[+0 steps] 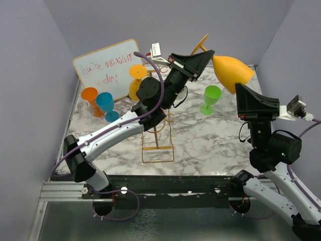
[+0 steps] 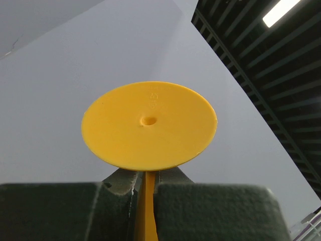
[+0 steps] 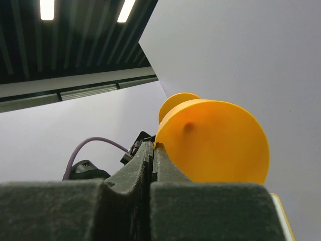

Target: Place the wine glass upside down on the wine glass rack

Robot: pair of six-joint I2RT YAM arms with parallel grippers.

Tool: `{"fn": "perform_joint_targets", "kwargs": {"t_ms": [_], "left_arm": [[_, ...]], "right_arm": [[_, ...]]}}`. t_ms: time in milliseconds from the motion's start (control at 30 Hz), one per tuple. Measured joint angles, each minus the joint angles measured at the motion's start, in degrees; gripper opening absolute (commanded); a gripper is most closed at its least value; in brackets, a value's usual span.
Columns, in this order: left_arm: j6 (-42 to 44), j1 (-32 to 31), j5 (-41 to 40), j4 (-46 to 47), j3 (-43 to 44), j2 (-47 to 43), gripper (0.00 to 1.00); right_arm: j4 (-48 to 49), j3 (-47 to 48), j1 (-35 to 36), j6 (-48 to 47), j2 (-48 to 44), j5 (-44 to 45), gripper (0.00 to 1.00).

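Wine glass (image 1: pixel 231 72) is held aloft, beyond and right of the rack (image 1: pixel 157 146). Its stem is clamped in the left fingers (image 2: pixel 210 211), long axis near-level. The bowl is pointed toward the right fingers (image 3: pixel 210 211), which are pressed together.

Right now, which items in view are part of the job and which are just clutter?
Job: yellow wine glass, left gripper on its stem, gold wine glass rack.
Lying about: whiteboard, orange glass, blue glass, green glass, second yellow glass.
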Motion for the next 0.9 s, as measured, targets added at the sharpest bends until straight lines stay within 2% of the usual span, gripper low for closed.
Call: {"fn": "perform_joint_targets", "kwargs": {"t_ms": [33, 233, 333, 500, 633, 900], "left_arm": [[0.22, 0.0, 0.11, 0.07, 0.0, 0.0, 0.0], [4.61, -0.02, 0.81, 1.33, 0.0, -0.02, 0.0], [8.79, -0.02, 0.87, 1.36, 0.0, -0.15, 0.0], [17.92, 0.04, 1.33, 1.29, 0.0, -1.88, 0.0], [25.86, 1.36, 3.17, 0.92, 0.02, -4.46, 0.0], [40.33, 9.9, 7.96, -13.05, 9.42, -7.08, 0.0]], "right_arm": [[0.0, 0.0, 0.0, 0.02, -0.04, 0.02, 0.04], [-1.79, 0.0, 0.0, 1.05, -0.52, 0.09, 0.47], [-3.34, 0.0, 0.0, 1.36, -0.85, 0.17, 0.58], [-4.87, -0.33, 0.0, 1.46, -2.32, 0.96, 0.68], [-5.88, -0.48, 0.0, 1.33, -3.28, 1.81, 0.69], [-8.02, -0.63, 0.0, 1.31, -3.67, 2.89, 0.7]]}}
